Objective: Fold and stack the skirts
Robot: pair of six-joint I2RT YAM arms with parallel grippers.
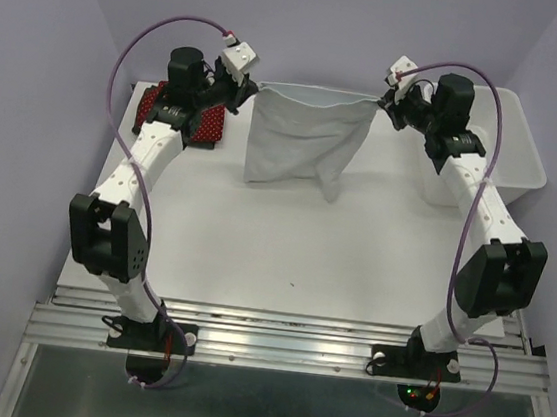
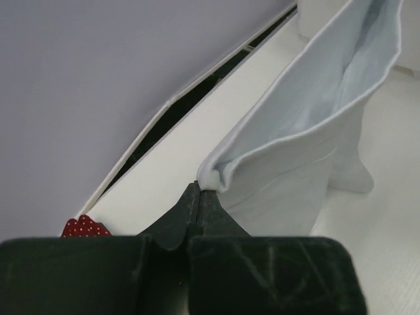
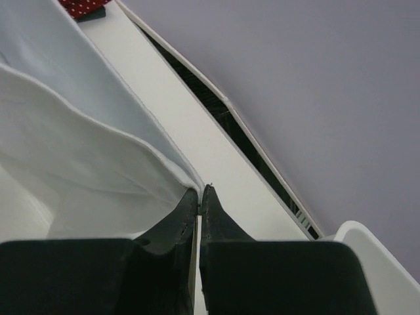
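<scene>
The white skirt (image 1: 301, 139) hangs stretched between my two grippers above the far middle of the table, its lower edge trailing on the tabletop. My left gripper (image 1: 253, 86) is shut on its left top corner (image 2: 211, 176). My right gripper (image 1: 381, 102) is shut on its right top corner (image 3: 190, 184). The red dotted skirt (image 1: 207, 125) lies at the far left under my left arm; a bit shows in the left wrist view (image 2: 84, 227) and the right wrist view (image 3: 82, 6). The dark charcoal skirt is mostly hidden beneath the red one.
A white plastic bin (image 1: 515, 145) stands at the far right, behind my right arm; its rim shows in the right wrist view (image 3: 377, 256). The white table (image 1: 283, 259) ends at a back wall close behind the skirt.
</scene>
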